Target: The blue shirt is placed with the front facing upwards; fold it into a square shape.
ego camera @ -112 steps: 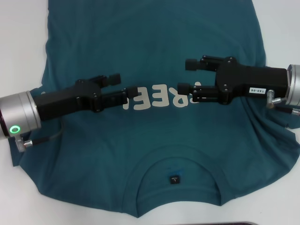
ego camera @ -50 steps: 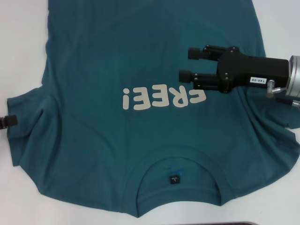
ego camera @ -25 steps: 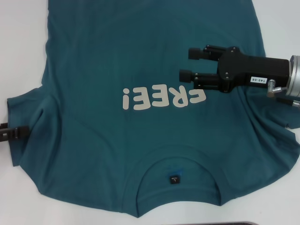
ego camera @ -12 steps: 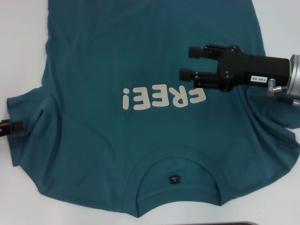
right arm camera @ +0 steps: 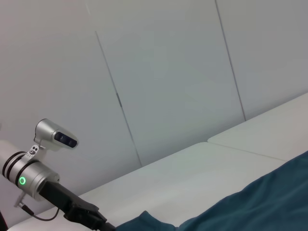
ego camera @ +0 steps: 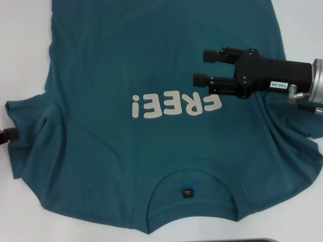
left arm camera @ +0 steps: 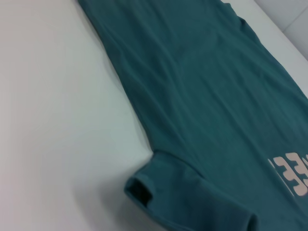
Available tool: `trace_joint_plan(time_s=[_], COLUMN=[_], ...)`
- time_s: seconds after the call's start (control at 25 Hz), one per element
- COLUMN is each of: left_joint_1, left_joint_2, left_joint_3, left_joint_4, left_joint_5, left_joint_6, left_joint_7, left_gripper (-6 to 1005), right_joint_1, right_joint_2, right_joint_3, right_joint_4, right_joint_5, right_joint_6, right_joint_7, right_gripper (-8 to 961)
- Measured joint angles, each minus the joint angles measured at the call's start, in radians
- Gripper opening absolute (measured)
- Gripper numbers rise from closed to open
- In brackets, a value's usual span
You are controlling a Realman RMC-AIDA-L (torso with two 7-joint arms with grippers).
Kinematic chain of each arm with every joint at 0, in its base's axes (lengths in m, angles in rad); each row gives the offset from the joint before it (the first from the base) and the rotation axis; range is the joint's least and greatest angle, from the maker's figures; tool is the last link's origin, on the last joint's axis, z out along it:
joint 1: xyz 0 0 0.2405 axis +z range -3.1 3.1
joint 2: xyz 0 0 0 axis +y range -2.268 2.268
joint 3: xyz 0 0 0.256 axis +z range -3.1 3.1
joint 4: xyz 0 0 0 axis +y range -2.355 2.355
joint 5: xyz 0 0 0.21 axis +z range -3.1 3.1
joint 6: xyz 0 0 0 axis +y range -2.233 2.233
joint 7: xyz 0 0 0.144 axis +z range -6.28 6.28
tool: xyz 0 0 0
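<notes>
The blue shirt lies spread front-up on the white table, with its collar and black neck tag nearest me and white letters across the chest. My right gripper hovers open over the chest just beyond the letters, with nothing between its fingers. Only a black tip of my left gripper shows at the picture's left edge, right beside the left sleeve. The left wrist view shows that sleeve's opening and the shirt's side. In the right wrist view the left arm stands by the shirt.
White table shows on both sides of the shirt. The right sleeve lies bunched under my right arm. A dark strip shows at the near edge. White wall panels stand behind the table.
My left arm has drawn back from the chest letters to the left sleeve's edge. The right gripper rose slightly and then held. The left sleeve's edge has shifted a little.
</notes>
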Motion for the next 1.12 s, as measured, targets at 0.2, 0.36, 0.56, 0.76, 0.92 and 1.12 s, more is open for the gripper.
trace_joint_plan(time_s=[0.2, 0.36, 0.56, 0.76, 0.92, 1.12], left_joint_1=[-0.001, -0.001, 0.005, 0.017, 0.02, 0.014], left_joint_2=[0.0, 0.0, 0.0, 0.001, 0.006, 0.011], left_joint_3=[-0.001, -0.001, -0.004, -0.004, -0.022, -0.04], left_joint_4=[0.0, 0.0, -0.041, -0.097, -0.133, -0.169], left_joint_5=[0.0, 0.0, 0.0, -0.001, 0.0, 0.0], left_joint_6=[-0.018, -0.022, -0.026, -0.024, -0.016, -0.012], left_joint_7=[-0.009, -0.011, -0.033, -0.064, -0.082, -0.117], left_gripper=[20, -1, -2, -2, -1, -2], right_joint_1=[0.0, 0.0, 0.0, 0.002, 0.004, 0.008], right_joint_2=[0.002, 0.003, 0.005, 0.006, 0.007, 0.008], right_joint_3=[0.0, 0.0, 0.0, 0.0, 0.0, -0.002], right_joint_4=[0.0, -0.004, -0.009, -0.017, -0.026, -0.04], right_joint_5=[0.0, 0.0, 0.002, 0.013, 0.017, 0.018], right_joint_6=[-0.001, -0.001, -0.002, -0.009, -0.016, -0.023], right_joint_7=[-0.001, -0.002, -0.004, -0.007, -0.008, -0.008], right_gripper=[824, 824, 824, 824, 824, 824])
